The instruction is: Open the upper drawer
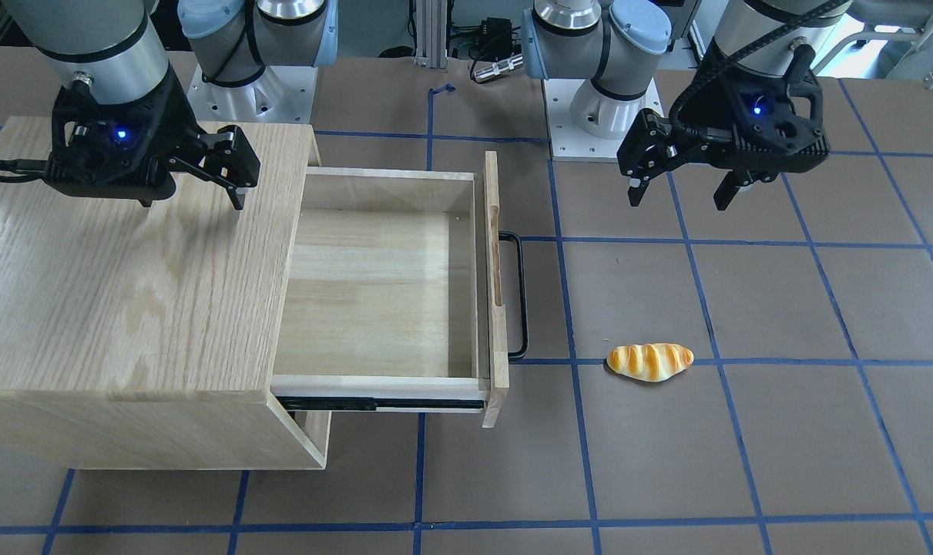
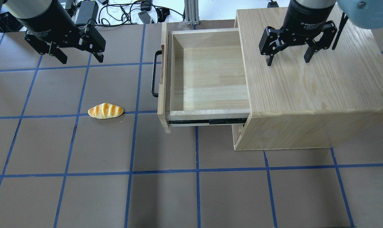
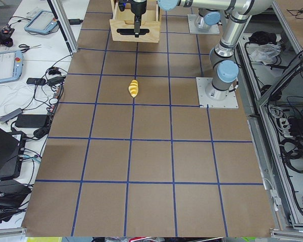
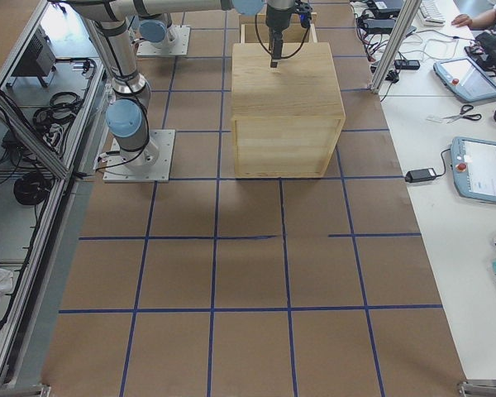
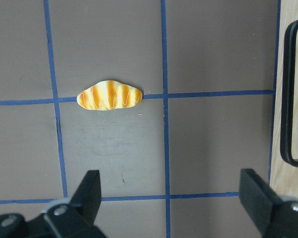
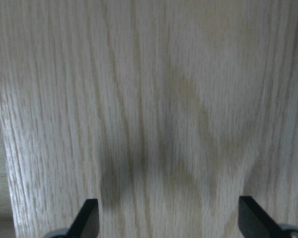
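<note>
Item, upper drawer [image 2: 210,79]: wide, shallow pale-wood box, drawn far out of its casing and lying between the two claws, nearer the right one. Its bare floor and inner walls show in full from above. The front panel stands at the end toward the left claw and carries an oblong slot cut-out [image 2: 162,66] and a long black bar handle [image 2: 152,74]. A black slide rail [image 2: 207,121] shows along the drawer's near side. Item, cabinet [image 2: 321,88]: oak-grain casing standing on the table [image 2: 83,190], its broad top directly beneath the right claw. Item, right claw [image 2: 288,61]: fingers spread wide, pinching nothing, pointing down at the cabinet top. Its wrist view is filled by wood grain with a soft shadow between the fingertips; whether the tips touch the wood cannot be told. Item, left claw [image 2: 81,59]: fingers likewise spread wide and holding nothing, hanging above the brown table surface, well apart from the drawer front. The handle lies off to the side that faces the right claw, at the edge of the left wrist view. Item, bread roll [image 2: 105,111]: small, golden, with pale stripes, lying on the table on a line of blue tape. It sits on the near side of the left claw, apart from its fingers and outside the drawer, well clear of the handle.
</note>
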Controlling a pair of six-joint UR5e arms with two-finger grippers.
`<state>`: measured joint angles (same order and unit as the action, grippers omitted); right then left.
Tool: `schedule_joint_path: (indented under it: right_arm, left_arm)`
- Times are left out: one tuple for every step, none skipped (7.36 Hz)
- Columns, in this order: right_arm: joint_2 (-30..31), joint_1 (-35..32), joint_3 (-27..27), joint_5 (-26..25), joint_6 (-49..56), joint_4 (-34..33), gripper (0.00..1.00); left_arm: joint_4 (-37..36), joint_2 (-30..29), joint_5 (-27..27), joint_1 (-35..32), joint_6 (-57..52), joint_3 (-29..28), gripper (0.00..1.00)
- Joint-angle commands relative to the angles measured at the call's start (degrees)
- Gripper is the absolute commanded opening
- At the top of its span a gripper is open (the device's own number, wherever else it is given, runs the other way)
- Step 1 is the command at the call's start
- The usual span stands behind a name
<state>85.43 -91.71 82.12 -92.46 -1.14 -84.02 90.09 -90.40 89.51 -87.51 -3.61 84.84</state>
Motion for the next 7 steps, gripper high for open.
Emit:
schedule_joint_path:
  right_arm:
    - [0.0, 0.04, -0.03, 0.0, 0.08, 0.0, 1.0]
    - [0.0, -0.04, -0.03, 0.0, 0.0, 0.0, 1.0]
    - [0.0, -0.05, -0.03, 0.0, -0.01, 0.0, 1.0]
    - [0.0, -0.05, -0.03, 0.0, -0.01, 0.0, 1.0]
    - [0.0, -0.05, -0.03, 0.0, -0.01, 0.0, 1.0]
    - [0.0, -0.05, -0.03, 0.0, -0.01, 0.0, 1.0]
    - [0.0, -0.05, -0.03, 0.0, 0.08, 0.0, 1.0]
  left_arm:
    - [-0.18, -0.04, 0.23, -0.12, -0.08, -0.02, 1.0]
    - [-0.35, -0.04, 0.23, -0.12, -0.08, -0.02, 1.0]
    - [-0.53, -0.39, 0.14, -0.12, -0.16, -0.02, 1.0]
    - [-0.53, -0.3, 0.23, -0.12, -0.17, 0.07, 1.0]
    - [-0.53, 0.05, 0.14, -0.12, -0.17, 0.07, 1.0]
    - [-0.53, -0.3, 0.4, -0.12, -0.43, 0.07, 1.0]
    - [-0.53, -0.56, 0.49, -0.12, -0.43, 0.07, 1.0]
